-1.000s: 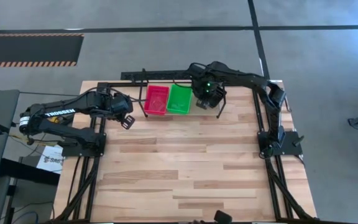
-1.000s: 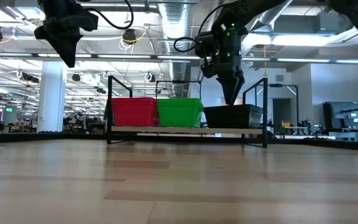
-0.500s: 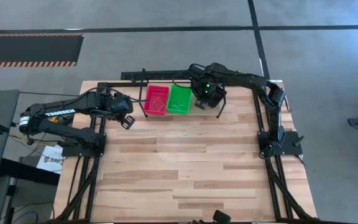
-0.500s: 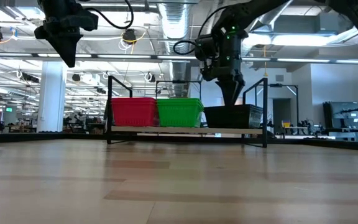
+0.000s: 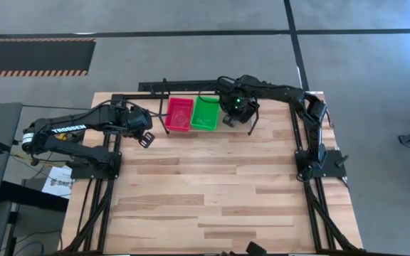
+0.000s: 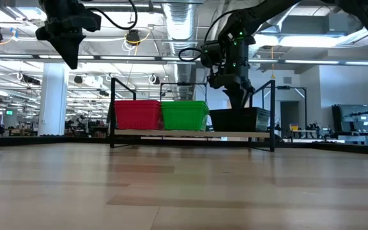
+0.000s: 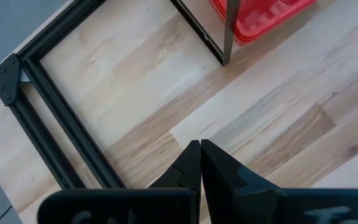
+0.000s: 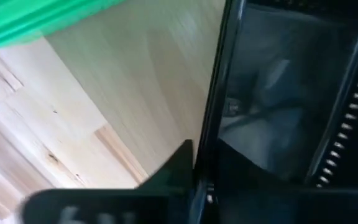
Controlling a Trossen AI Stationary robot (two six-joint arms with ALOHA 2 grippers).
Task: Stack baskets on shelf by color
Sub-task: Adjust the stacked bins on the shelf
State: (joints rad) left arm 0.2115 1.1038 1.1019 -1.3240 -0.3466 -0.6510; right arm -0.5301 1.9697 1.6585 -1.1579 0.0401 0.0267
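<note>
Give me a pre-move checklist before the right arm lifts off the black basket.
1. Black basket stack seated on the shelf: ok, level beside the green stack.
2. Red stack and green stack in place on the shelf: ok.
3. Right gripper released from the black basket's wall: not ok, right wrist view shows a finger either side of the wall.
4. Left gripper clear of the shelf: ok, shut, parked beside it.
5. Three baskets in each stack: cannot tell.

Even bright overhead light, soft faint shadows, ceiling lamps glaring in low view, right wrist close-up blurred
</note>
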